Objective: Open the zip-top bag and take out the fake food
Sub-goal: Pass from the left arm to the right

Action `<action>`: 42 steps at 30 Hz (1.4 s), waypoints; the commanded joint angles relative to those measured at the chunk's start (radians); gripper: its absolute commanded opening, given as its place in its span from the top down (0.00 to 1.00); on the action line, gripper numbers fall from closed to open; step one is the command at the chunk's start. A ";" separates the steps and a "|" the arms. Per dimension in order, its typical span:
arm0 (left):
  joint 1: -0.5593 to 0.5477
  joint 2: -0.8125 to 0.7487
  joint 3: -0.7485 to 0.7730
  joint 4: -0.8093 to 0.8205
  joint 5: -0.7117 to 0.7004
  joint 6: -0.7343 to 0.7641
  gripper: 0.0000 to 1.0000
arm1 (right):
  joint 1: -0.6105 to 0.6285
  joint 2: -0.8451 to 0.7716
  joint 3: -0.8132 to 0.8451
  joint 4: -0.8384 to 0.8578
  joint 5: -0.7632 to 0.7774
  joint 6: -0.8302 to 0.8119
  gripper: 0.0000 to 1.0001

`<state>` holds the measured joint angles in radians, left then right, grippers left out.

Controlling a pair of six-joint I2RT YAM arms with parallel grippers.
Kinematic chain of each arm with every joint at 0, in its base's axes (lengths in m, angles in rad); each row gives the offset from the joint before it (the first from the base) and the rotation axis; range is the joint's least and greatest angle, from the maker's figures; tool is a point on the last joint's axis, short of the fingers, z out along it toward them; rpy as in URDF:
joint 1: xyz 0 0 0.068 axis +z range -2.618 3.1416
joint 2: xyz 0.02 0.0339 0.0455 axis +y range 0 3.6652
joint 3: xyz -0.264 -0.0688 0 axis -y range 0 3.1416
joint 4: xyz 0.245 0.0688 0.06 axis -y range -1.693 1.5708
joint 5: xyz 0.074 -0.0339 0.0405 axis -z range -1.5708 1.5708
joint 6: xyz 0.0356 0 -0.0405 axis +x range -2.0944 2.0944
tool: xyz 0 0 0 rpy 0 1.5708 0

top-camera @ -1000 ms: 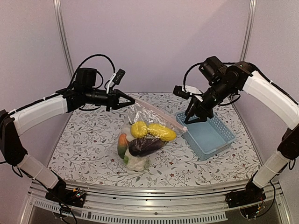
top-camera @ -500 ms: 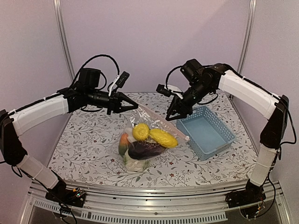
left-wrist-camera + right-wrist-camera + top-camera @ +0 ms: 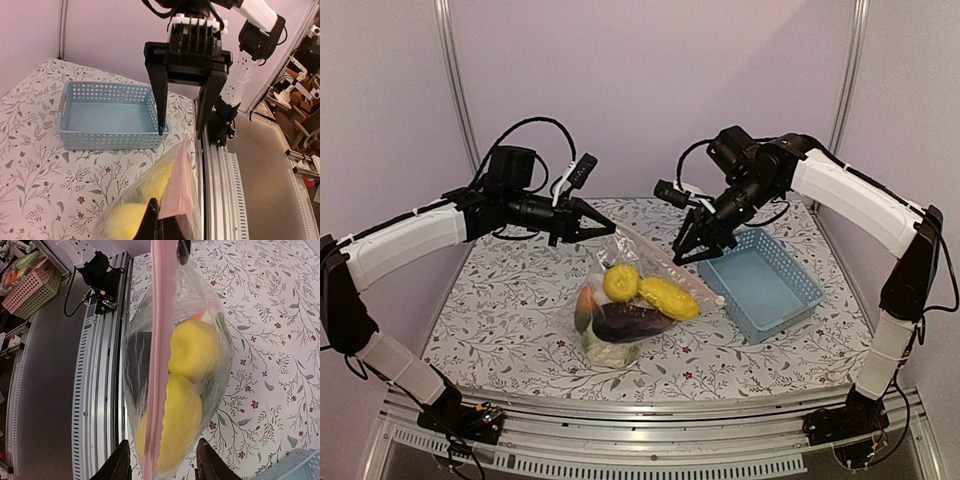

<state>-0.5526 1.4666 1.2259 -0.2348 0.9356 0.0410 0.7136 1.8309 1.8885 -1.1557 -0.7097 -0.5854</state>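
Note:
The zip-top bag (image 3: 636, 268) hangs over the middle of the table, its bottom resting on the cloth, with its pink zip strip (image 3: 665, 255) slanting down to the right. Inside lies the fake food: two yellow pieces (image 3: 665, 296), a dark purple eggplant (image 3: 625, 321), a white cauliflower (image 3: 610, 350) and an orange piece (image 3: 583, 299). My left gripper (image 3: 605, 228) is shut on the strip's upper left end (image 3: 177, 192). My right gripper (image 3: 684, 251) stands open at the middle of the strip. In the right wrist view the strip (image 3: 159, 365) runs between its fingertips (image 3: 201, 444), apart from both.
A light-blue slotted basket (image 3: 807, 295) stands to the right of the bag, behind my right gripper (image 3: 180, 134) in the left wrist view. The table's metal rail (image 3: 97, 390) runs along the near edge. A pink basket (image 3: 30, 287) sits off the table.
My right arm has swung left from above the blue basket to the middle of the bag's zip strip, jaws still open. The left gripper keeps its hold; the bag shifted slightly.

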 commanded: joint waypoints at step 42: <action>-0.010 -0.002 0.027 -0.011 0.027 0.016 1.00 | 0.001 0.017 0.030 -0.034 0.022 -0.024 0.63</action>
<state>-0.5526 1.4666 1.2278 -0.2481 0.9386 0.0414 0.7132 1.8492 1.8915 -1.1713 -0.7113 -0.5995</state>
